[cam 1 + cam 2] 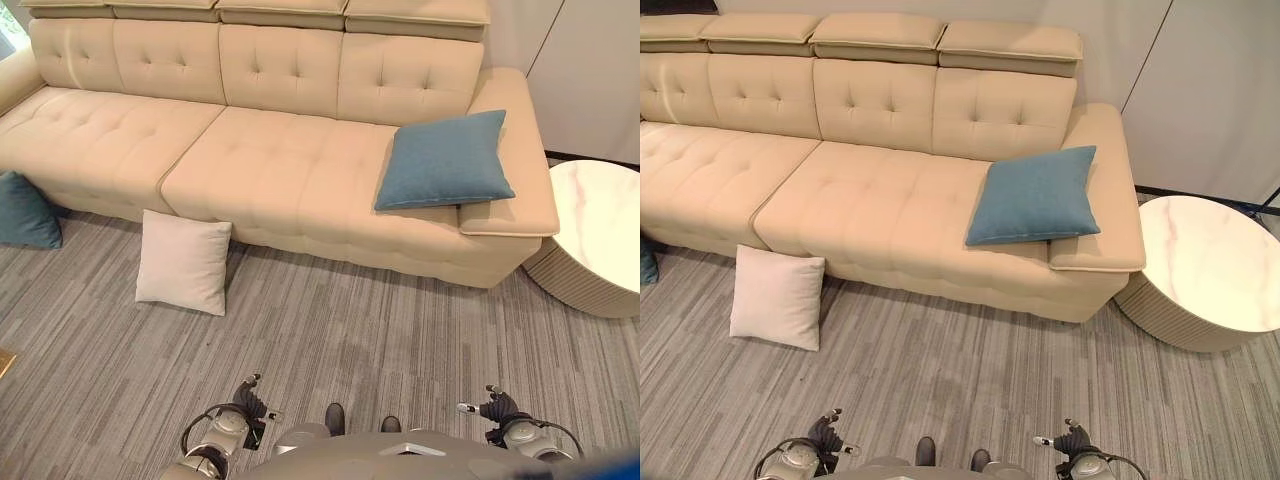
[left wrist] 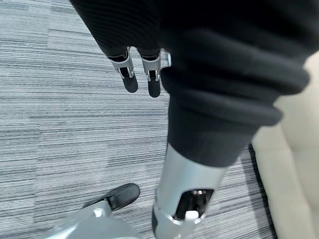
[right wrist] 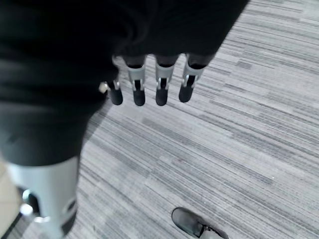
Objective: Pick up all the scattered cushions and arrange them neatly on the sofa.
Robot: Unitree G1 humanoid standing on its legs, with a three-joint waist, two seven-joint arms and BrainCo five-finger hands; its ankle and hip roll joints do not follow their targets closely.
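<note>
A teal cushion (image 1: pixel 445 160) lies on the right end of the beige sofa (image 1: pixel 260 170), leaning on its armrest. On the carpet, a white cushion (image 1: pixel 183 262) stands propped against the sofa's front. A second teal cushion (image 1: pixel 25 212) sits on the floor at the far left by the sofa's base. My left hand (image 1: pixel 248 400) and right hand (image 1: pixel 497 407) hang low near my body, well short of the cushions. In the wrist views the left fingers (image 2: pixel 130 79) and right fingers (image 3: pixel 160 84) hang relaxed over bare carpet, holding nothing.
A round white marble-topped table (image 1: pixel 600 230) with a ribbed base stands right of the sofa's armrest. Grey striped carpet (image 1: pixel 380 330) stretches between me and the sofa. White panels rise behind the table.
</note>
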